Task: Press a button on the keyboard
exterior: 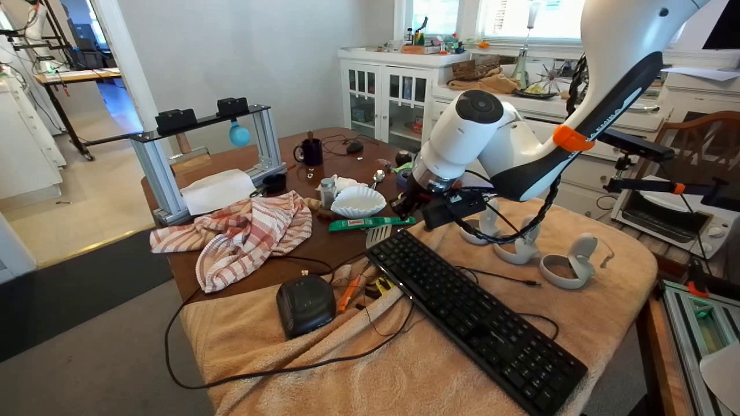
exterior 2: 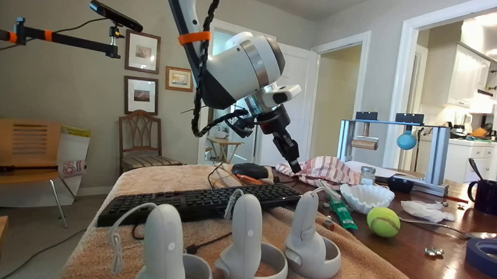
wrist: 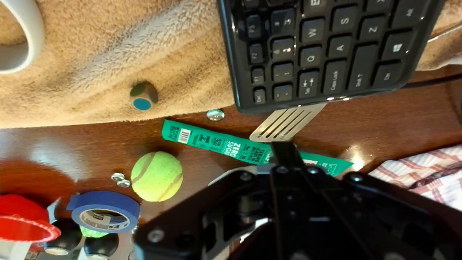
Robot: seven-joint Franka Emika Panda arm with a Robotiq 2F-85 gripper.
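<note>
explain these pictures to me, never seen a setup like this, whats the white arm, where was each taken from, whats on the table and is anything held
The white arm is a robot; the black pincer at its end does the grasping. Two pictures look in from outside, from different places; the third was taken from the arm itself, looking past the pincer.

A towel covers part of the table. Most of the keyboard, the thing to be pressed, lies on it. Nearby are a green packet, spatula, tennis ball, tape, white bowl, striped cloth and mug, among other things.

Nothing is held, as far as I can see: the pincer looks shut and hangs above the table, near one end of the keyboard.
</note>
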